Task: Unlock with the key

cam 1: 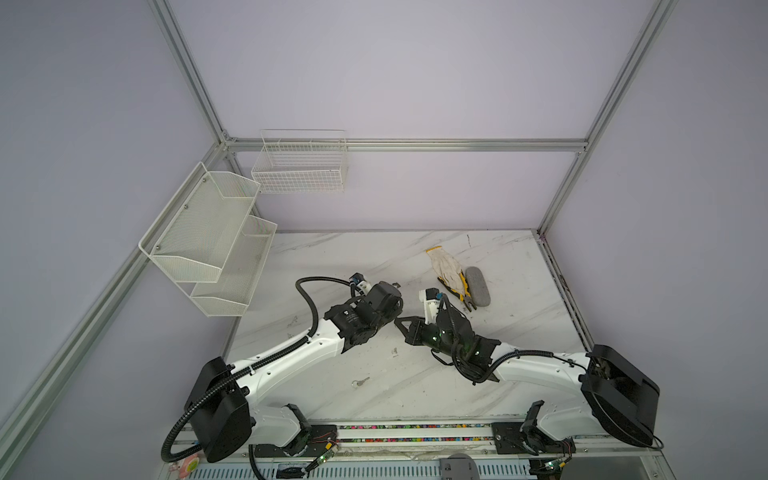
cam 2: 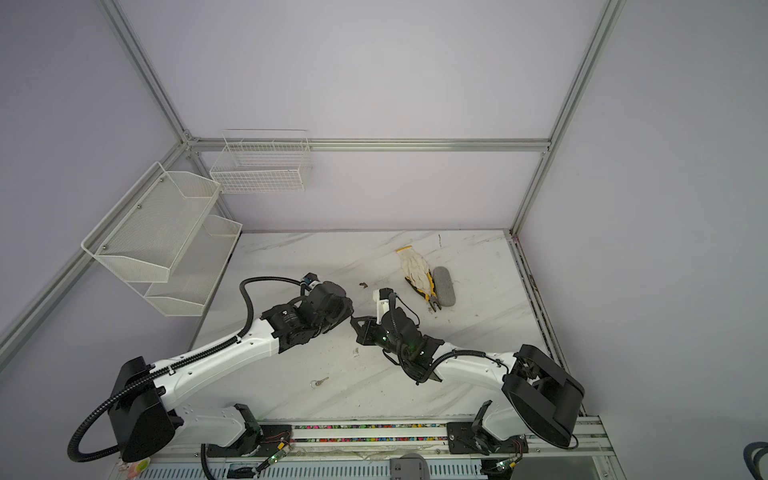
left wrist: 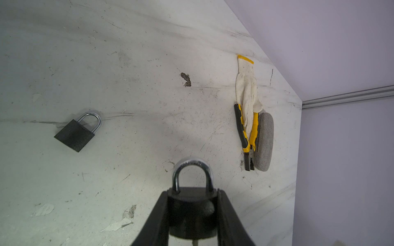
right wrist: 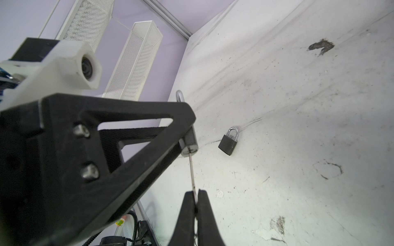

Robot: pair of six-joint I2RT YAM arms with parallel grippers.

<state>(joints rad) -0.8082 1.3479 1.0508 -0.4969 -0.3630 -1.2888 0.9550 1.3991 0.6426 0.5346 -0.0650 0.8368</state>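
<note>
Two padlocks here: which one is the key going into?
The padlock clamped in the left gripper, off the table: the key pinched by the right gripper meets its bottom face. The other padlock lies flat on the table, untouched.

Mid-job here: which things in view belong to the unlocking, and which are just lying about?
In use: padlock in left gripper; key in right gripper, at the padlock's underside.
Lying about: second padlock, spare key, glove, pliers, grey case, wire baskets.
</note>
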